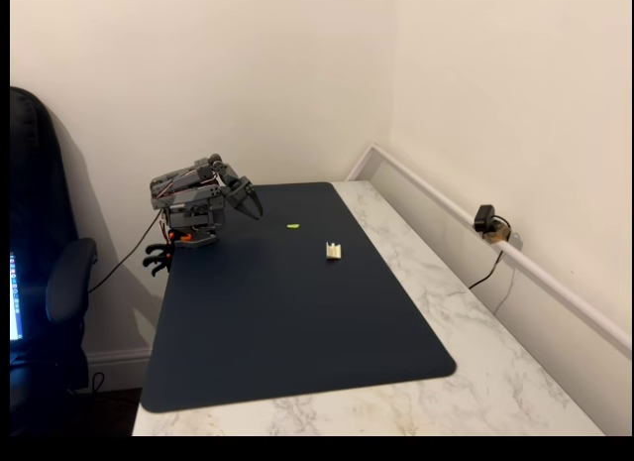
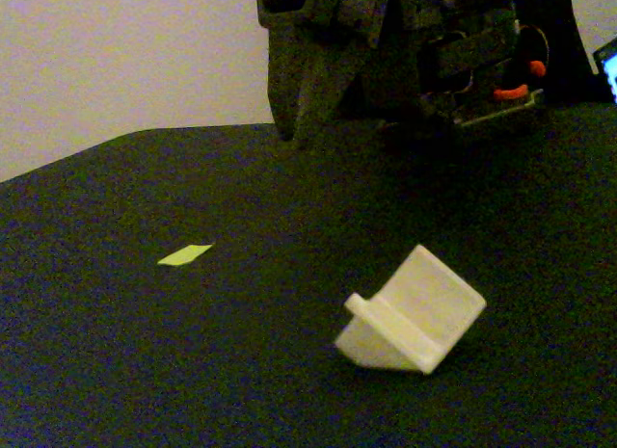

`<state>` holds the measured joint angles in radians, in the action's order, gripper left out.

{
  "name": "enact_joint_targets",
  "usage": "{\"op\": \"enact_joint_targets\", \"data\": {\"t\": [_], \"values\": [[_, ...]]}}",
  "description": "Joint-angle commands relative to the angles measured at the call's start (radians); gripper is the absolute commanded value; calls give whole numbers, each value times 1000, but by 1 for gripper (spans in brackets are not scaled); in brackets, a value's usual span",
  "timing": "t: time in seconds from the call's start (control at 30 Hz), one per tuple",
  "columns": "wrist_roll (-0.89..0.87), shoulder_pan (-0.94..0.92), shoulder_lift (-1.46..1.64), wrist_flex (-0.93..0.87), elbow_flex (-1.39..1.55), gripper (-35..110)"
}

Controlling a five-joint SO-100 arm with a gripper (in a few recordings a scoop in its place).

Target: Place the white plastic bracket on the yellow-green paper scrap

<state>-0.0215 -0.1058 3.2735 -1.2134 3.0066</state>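
White plastic bracket (image 2: 413, 323) on dark mat (image 1: 297, 322), marble table (image 1: 466, 312), fingers (image 1: 254, 205) closed, empty.

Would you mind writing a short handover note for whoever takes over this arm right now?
Gripper: folded back near the arm's base at the far left corner of the dark mat, holding nothing. Whether its jaws are open or shut is hard to tell.

White bracket: lying on the mat by its right edge in the wider fixed view, untouched.

Yellow-green paper scrap: flat on the mat, apart from the bracket, between it and the gripper.

Done: nothing yet; the bracket is not on the scrap.

Left: reach out, grasp the bracket, carry it to the scrap, set it down there and let go.
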Motion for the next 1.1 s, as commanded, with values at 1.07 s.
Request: {"op": "enact_joint_targets", "data": {"t": [1.07], "values": [[-29, -23, 31, -54, -25, 3]]}}
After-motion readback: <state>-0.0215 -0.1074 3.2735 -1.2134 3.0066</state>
